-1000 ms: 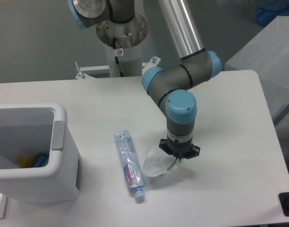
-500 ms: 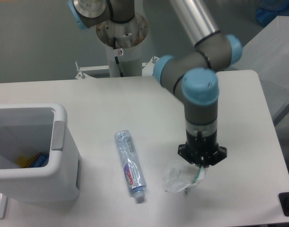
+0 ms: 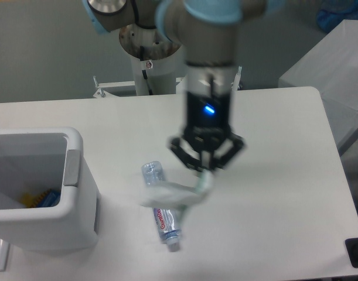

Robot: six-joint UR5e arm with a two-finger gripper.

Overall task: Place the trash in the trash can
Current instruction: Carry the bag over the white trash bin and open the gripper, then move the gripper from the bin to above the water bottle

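Note:
My gripper (image 3: pixel 204 173) hangs high above the table's middle, shut on the crumpled clear wrapper (image 3: pixel 170 194), which trails down and left from the fingers with its green strip near the grip. The image of the arm and wrapper is motion-blurred. Below it the clear water bottle (image 3: pixel 162 212) with the red-and-blue label lies on the table, partly covered by the wrapper. The white trash can (image 3: pixel 70 202) stands at the left edge, open at the top, well to the left of the gripper.
Blue and yellow items (image 3: pixel 41 198) lie inside the bin. The robot's base column (image 3: pixel 150 58) rises at the table's back. A second grey table (image 3: pixel 337 70) stands at the right, and a black object (image 3: pixel 357 252) sits at the front right corner.
The gripper lifted the wrapper off the table at the right of the bottle and swung it up and left, so it now hangs over the bottle. The bottle has not moved.

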